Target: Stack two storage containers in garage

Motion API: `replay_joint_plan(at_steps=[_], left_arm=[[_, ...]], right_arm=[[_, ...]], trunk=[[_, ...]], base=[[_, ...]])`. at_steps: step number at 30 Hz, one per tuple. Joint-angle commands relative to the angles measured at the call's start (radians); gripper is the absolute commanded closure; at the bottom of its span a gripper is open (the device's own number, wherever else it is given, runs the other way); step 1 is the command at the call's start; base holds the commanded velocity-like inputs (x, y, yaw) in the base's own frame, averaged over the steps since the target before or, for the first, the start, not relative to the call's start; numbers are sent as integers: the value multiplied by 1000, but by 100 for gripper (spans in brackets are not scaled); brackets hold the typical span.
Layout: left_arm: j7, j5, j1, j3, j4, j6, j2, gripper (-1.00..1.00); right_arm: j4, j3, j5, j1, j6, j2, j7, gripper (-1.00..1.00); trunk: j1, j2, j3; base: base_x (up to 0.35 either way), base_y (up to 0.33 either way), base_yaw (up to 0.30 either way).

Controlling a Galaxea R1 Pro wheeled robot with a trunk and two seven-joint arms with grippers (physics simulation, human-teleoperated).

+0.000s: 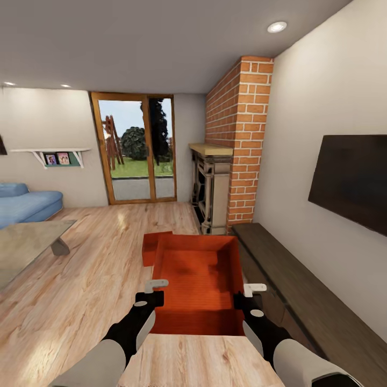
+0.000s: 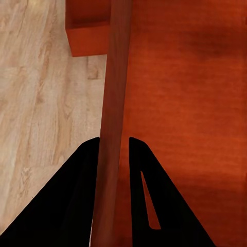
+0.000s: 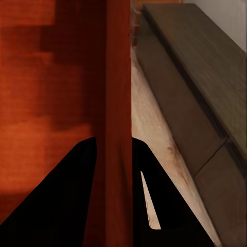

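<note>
A: Nearest first. Left gripper [image 1: 149,294] at about 7 o'clock in the head view, right gripper [image 1: 248,301] at about 5 o'clock. State of each?

B: Both pinching. In the left wrist view the two dark fingers [image 2: 77,195] sit either side of the thin left wall of the orange bin [image 1: 198,285], wall between them, touching. The right wrist view shows the same on the bin's right wall, with the fingers [image 3: 67,195] clamped across it. Neither is spread.

A: Where is the bin itself?

B: Dead centre, just ahead of the grippers, held by its two long walls. It appears raised off the wood floor [image 1: 86,279], judged from how it hangs between the arms; I cannot confirm the gap underneath.

A: The second bin?

B: At about 11 o'clock of the held one, a corner of it [image 1: 153,247] shows behind the far left edge, resting on the wood floor.

A: Farther out?

B: Long dark cabinet [image 1: 317,301] along the wall at 3 o'clock, brick fireplace [image 1: 231,156] at 1 o'clock, glass doors [image 1: 137,148] at 12, blue sofa [image 1: 24,207] at 9.

A: Step in hand?

B: Judgement: first bin grasped two-handed, still in the living room; carrying to the garage is not yet done. Next move calls for turning the base while keeping both arms level and evenly spaced, so the thin walls do not slip or twist.
</note>
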Motion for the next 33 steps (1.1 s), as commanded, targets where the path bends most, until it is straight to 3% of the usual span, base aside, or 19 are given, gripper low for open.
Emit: replay_joint_plan(at_steps=[1,21,33], left_arm=[[10,11,-1,13,-20,8,-1,100],[10,12,-1,13,-20,8,-1,100],[10,12,-1,13,-20,8,-1,100]], right_arm=[[2,9,-18,0,-2,1,4,100],[2,9,-18,0,-3,2,3,100],[3,10,-18,0,-9,2,2,100]], trunk=[[0,-1,-2],[0,-1,1],[0,-1,11]], base=[[0,0,263],[0,0,265],[0,0,79]])
